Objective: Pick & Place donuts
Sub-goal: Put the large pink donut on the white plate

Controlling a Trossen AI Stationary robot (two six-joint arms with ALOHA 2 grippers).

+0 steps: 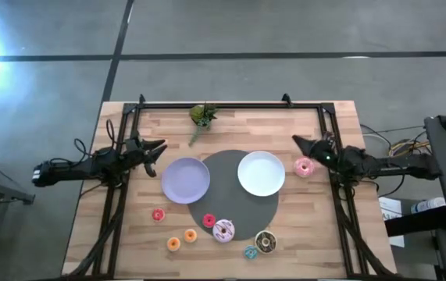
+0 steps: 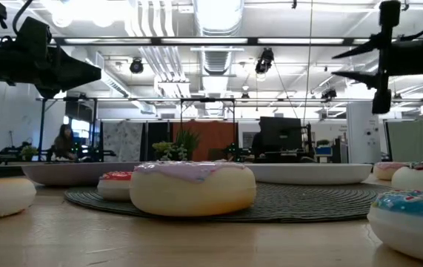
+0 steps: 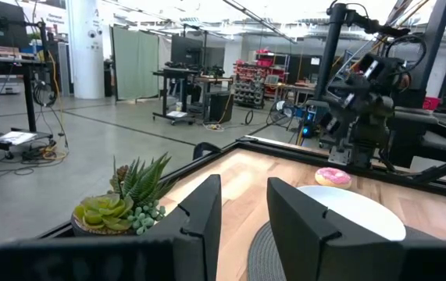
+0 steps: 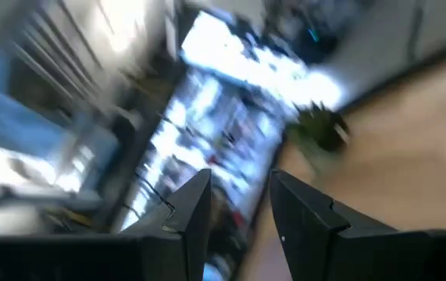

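On the white plate [image 1: 261, 173] and on the lavender plate [image 1: 185, 180] no donut lies yet, so I judge the task is near its beginning. Taking the round grey mat [image 1: 234, 191] as landmark: 1 pink frosted donut [image 1: 304, 166] sits on bare wood just beside the mat's right edge, close to the white plate. A small red ring [image 1: 208, 221] and a larger pink-white frosted donut [image 1: 223, 230] rest on the mat's front part. A brown donut [image 1: 265, 241] and a teal ring [image 1: 250, 252] lie at its front edge, and 2 orange rings [image 1: 190, 235] plus 1 more red ring [image 1: 158, 215] are off it to the front left. The right gripper [image 1: 301, 144] hangs near the pink frosted donut, fingers apart and holding nothing. The left gripper [image 1: 155, 148] waits left of the lavender plate, also open and empty.
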